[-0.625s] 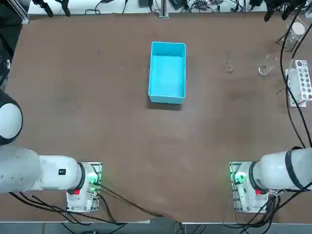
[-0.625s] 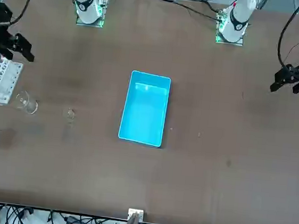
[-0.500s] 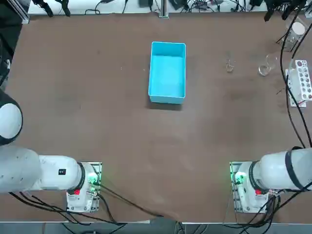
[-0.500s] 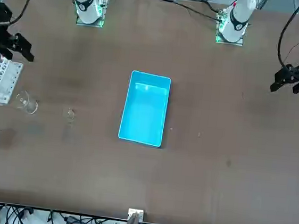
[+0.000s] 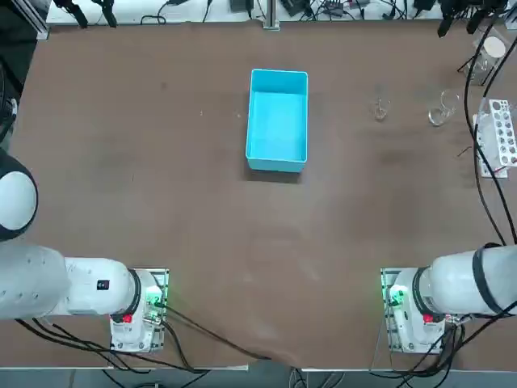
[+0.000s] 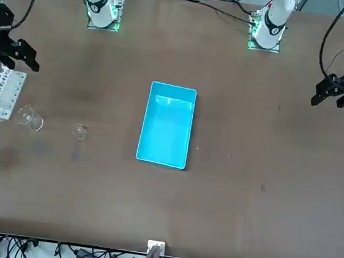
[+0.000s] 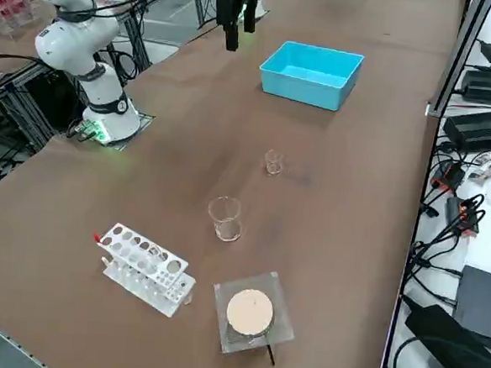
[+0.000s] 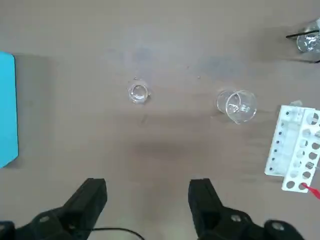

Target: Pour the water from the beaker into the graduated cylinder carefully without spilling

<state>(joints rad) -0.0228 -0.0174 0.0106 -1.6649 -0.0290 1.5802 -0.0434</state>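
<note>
Right wrist view: right tool [image 8: 148, 186] open, holding nothing; small beaker [image 8: 139, 92] stands beyond its fingertips, nearly on their midline.

Small beaker [image 5: 381, 108], far right part of the table: its round outline now shows more fully in the top and front views, where earlier it appeared as fainter, broken traces. The change is one of visible outline; whether the vessel itself has shifted slightly cannot be determined from these views.
</note>
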